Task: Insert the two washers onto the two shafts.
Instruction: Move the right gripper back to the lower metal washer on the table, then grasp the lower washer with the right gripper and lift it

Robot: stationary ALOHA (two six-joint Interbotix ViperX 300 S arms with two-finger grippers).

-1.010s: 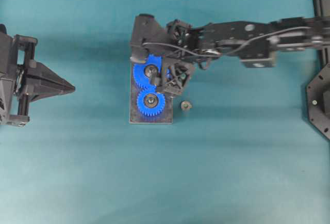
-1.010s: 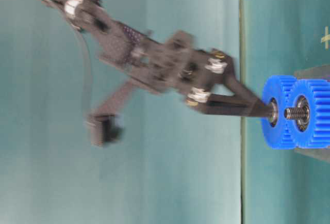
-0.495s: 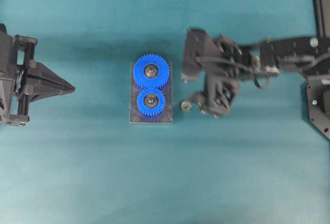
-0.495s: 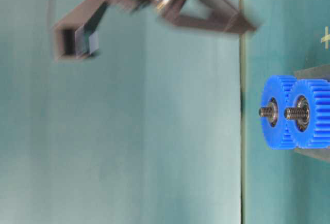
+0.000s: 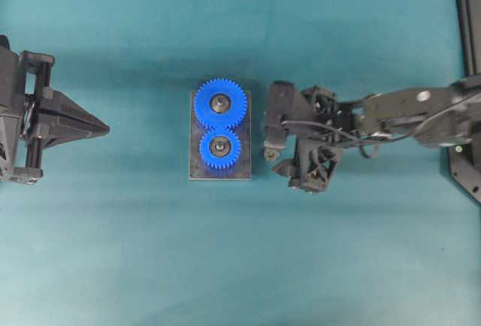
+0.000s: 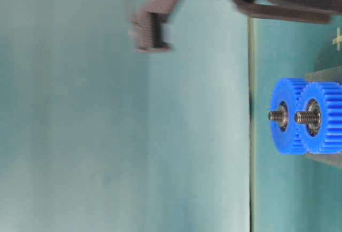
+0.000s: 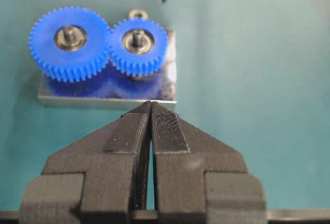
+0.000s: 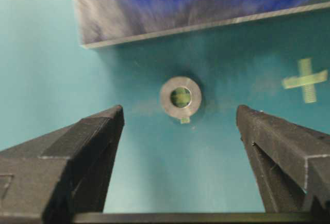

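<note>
On the teal worktop (image 5: 150, 251), the washer (image 8: 180, 96) lies flat just beside the metal base plate (image 5: 194, 162), which carries two blue gears (image 5: 220, 125) on threaded shafts (image 6: 276, 116). Right tool (image 8: 180, 131) hovers over the washer, jaws wide, nothing held. Left tool (image 7: 150, 111) stands apart, jaws pressed together, empty

Teal tabletop (image 5: 240, 266) everywhere, flat and matte, with soft darker patches toward the upper middle. Paler teal backdrop (image 6: 107, 136) standing behind it at table level, meeting the surface along a thin dark seam. Small light-green cross mark (image 8: 305, 81) stuck to the surface. Black frame rail (image 5: 466, 10) running down the right edge overhead. Even, diffuse lighting, only faint shadows.
</note>
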